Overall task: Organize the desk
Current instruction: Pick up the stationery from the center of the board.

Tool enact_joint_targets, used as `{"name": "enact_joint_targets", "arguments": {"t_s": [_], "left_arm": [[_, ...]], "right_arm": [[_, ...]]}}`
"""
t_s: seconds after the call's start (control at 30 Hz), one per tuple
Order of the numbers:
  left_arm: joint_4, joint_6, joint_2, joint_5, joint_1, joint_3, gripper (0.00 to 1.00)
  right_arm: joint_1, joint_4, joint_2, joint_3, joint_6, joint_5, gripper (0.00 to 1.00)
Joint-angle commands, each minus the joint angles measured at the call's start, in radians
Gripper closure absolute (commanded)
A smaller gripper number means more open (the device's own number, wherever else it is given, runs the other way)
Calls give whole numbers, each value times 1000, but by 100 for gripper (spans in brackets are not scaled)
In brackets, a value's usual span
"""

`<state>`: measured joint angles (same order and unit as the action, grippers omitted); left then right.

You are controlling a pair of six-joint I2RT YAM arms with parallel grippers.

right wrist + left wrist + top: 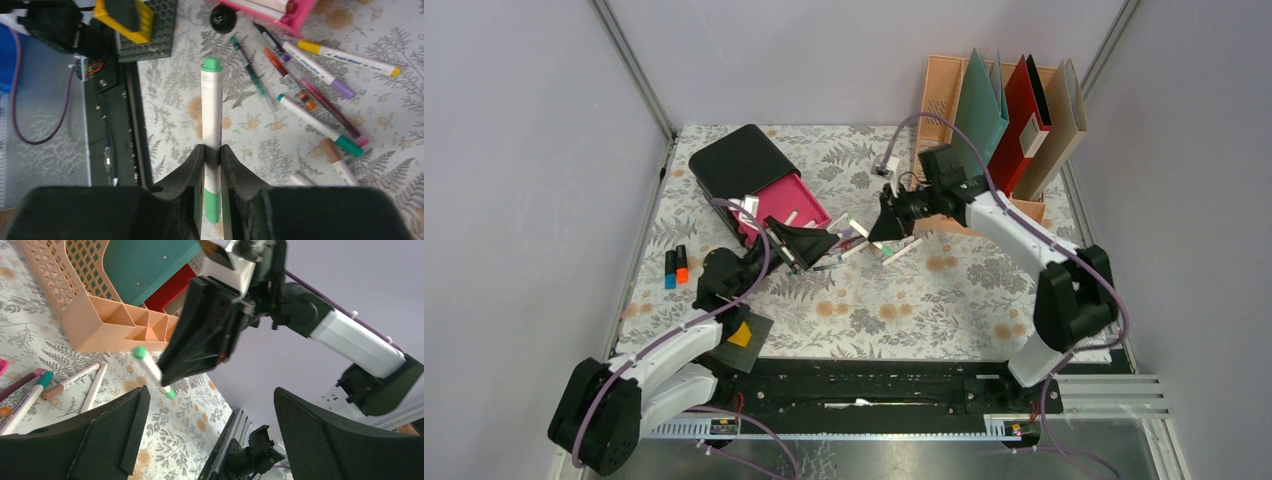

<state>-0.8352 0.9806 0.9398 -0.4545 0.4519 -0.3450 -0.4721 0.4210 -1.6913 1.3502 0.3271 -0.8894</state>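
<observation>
From above, the desk (944, 300) has bare cloth near its front edge. The left gripper (809, 243) and right gripper (887, 228) meet mid-desk.

Left wrist: the left jaws are wide apart and hold nothing.

Right wrist: the right jaws pinch a white marker (212, 110) with green ends. Loose pens (310, 95) lie beside it.

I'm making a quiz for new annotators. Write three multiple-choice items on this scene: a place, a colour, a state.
1. Where on the desk is the peach file rack? A near left B far right C centre
2. What colour are the ends of the marker in the right gripper? A green B red C yellow
3. How is the left gripper? A shut on a pen B shut on a folder C open, empty
B: it stands at the far right corner. A: both ends show green. C: its fingers stand wide apart, gripping nothing.
</observation>
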Motion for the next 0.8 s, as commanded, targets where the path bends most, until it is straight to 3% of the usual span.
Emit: {"name": "enact_joint_targets", "arguments": {"t_s": [0.0,0.33,0.77], "left_arm": [[-167,-9,78,141,71,-17,1],[-296,-47,286,262,204,-99,2],[-375,-46,436,292,238,-165,27]], "right_arm": [[34,-196,145,-129,-114,-151,100],[90,-427,173,-221,-314,-313,100],[90,-493,175,-244,-364,-358,100]]}}
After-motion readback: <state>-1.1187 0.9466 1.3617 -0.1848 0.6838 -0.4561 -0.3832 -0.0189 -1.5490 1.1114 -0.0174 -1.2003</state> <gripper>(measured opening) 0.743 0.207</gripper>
